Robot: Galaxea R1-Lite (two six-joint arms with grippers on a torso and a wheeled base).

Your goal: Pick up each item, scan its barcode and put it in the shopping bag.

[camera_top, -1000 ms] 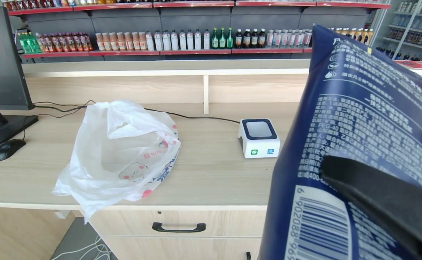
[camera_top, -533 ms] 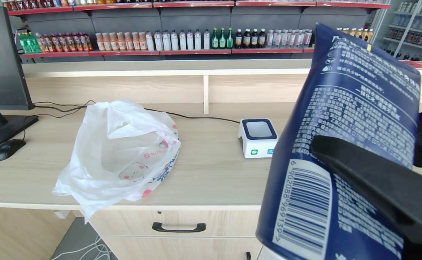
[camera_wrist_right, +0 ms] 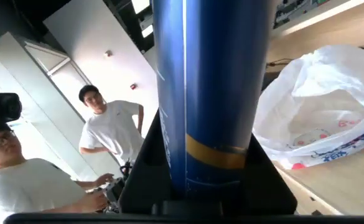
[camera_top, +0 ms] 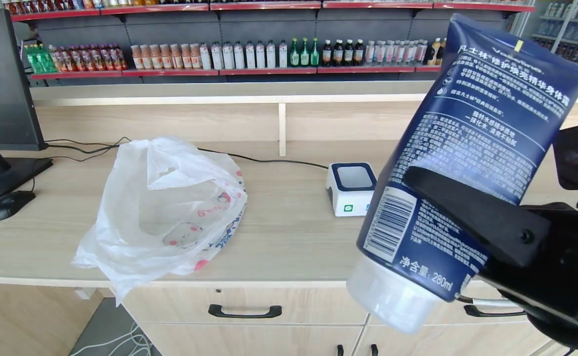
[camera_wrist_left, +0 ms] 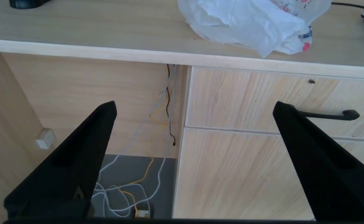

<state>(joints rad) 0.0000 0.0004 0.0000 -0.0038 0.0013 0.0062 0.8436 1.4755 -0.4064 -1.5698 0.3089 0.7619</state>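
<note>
**Blue tube held aloft at the right of the checkout counter**

We see the dark blue tube gripped in mid-air by the right gripper, whose fingers press against its two sides. The tube is tilted: its pale, translucent cap sits low at the near left, and its flat crimped end sits high at the far right. White print covers the body, and a barcode sits on a white panel just above the cap. The tube hangs right of the scanner and nearer to us, hiding the scanner's right corner. A bare stretch of counter separates the scanner from the white shopping bag. The bag slumps open at the left, with one fold drooping over the near edge. The left gripper hangs spread wide and empty below the counter's lip, in front of the drawers.
</note>
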